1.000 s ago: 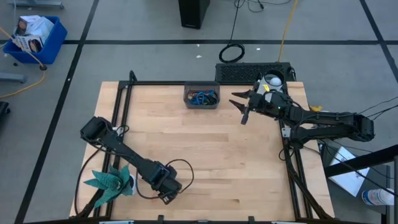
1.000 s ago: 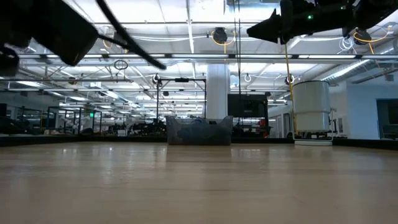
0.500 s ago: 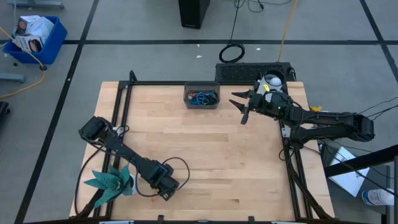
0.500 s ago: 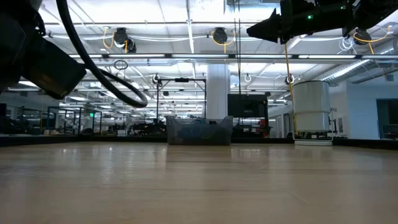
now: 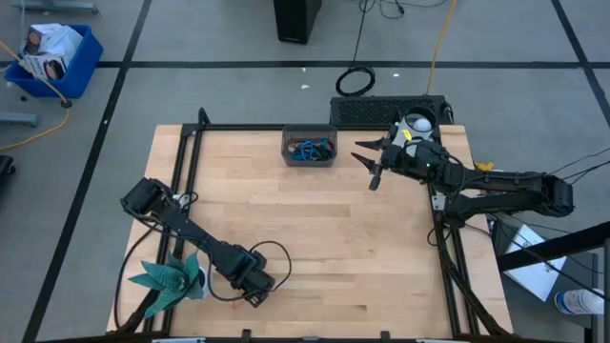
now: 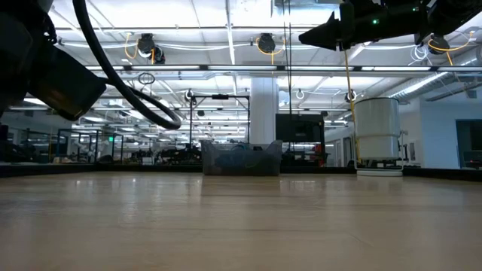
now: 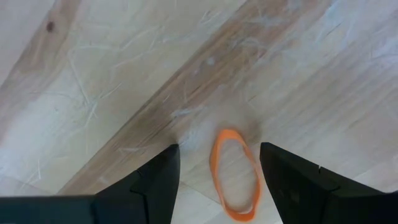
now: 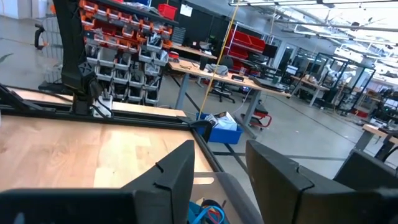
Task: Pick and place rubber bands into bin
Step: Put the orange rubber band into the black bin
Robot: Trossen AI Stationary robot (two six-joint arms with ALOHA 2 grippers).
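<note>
My table [image 5: 315, 238], a pale wooden top in a black frame, fills the middle of the overhead picture; my right arm [image 5: 505, 186] reaches in from 3 o'clock and my left arm [image 5: 191, 233] lies across the corner at 7 o'clock; a green folded thing [image 5: 170, 274] sits just beside my left arm at the table's edge, and a blue crate [image 5: 52, 52] stands on the floor well off at 10 o'clock.

The bin [image 5: 309, 150] sits at 12 o'clock against the far rail, with a tangle of blue and orange rubber bands [image 5: 311, 149] inside it; in the table-level picture the bin [image 6: 241, 159] stands alone at the far edge.

My right gripper [image 5: 370, 164] hangs in the air just beside the bin, on its 3 o'clock side, with its 2 fingers [image 8: 168, 180] spread and nothing between them; my left gripper [image 5: 255, 297] points down at the boards near 7 o'clock, its 2 fingers [image 7: 158, 180] spread apart as well.

1 orange rubber band [image 7: 235, 175] lies flat on the wood between those left fingers, touching neither.
</note>
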